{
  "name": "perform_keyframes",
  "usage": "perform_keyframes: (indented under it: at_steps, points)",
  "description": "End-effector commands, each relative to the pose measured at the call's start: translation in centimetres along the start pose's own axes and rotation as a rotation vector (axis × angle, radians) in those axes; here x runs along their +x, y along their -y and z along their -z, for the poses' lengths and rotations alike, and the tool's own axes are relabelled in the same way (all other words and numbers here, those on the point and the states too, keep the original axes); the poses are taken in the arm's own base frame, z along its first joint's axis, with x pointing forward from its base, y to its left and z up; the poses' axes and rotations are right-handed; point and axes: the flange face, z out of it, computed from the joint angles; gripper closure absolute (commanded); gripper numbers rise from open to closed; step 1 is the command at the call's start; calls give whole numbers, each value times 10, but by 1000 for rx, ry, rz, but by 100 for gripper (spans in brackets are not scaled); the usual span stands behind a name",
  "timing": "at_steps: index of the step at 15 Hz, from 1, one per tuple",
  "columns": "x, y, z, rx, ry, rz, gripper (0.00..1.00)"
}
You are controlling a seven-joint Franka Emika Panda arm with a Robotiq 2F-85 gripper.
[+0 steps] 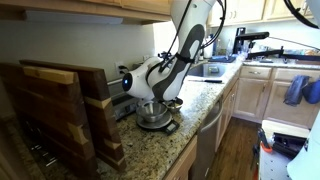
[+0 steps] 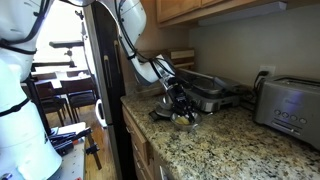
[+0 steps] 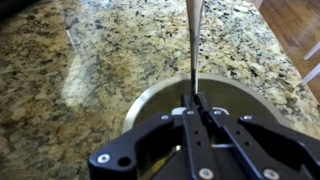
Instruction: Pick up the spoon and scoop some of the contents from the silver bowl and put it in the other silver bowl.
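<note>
In the wrist view my gripper [image 3: 196,98] is shut on the spoon [image 3: 194,45]. Its thin metal handle sticks straight out from the fingertips over the granite. Right under the jaws lies a silver bowl [image 3: 150,100], whose inside is mostly hidden by the fingers, so I cannot make out its contents. In both exterior views the gripper [image 1: 152,103] [image 2: 180,103] hangs just above this bowl [image 1: 156,121] [image 2: 186,119] near the counter's front edge. I can pick out the other silver bowl beside it in the first exterior view. The spoon is too thin to see in the exterior views.
Wooden cutting boards [image 1: 60,110] stand close in front of an exterior camera. A toaster [image 2: 290,105] and a flat grill [image 2: 215,95] sit along the wall behind the bowl. The granite counter [image 3: 80,60] drops off to the floor [image 3: 295,20].
</note>
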Motion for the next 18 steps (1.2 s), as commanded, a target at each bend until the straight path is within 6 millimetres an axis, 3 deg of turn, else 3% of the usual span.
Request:
perform_keyframes:
  at_steps: [1, 11, 18]
  points:
    - [-4, 10, 0, 14, -56, -31, 97]
    - [-44, 11, -6, 102, -129, -146, 97]
    - [-72, 7, -7, 159, -273, -245, 97]
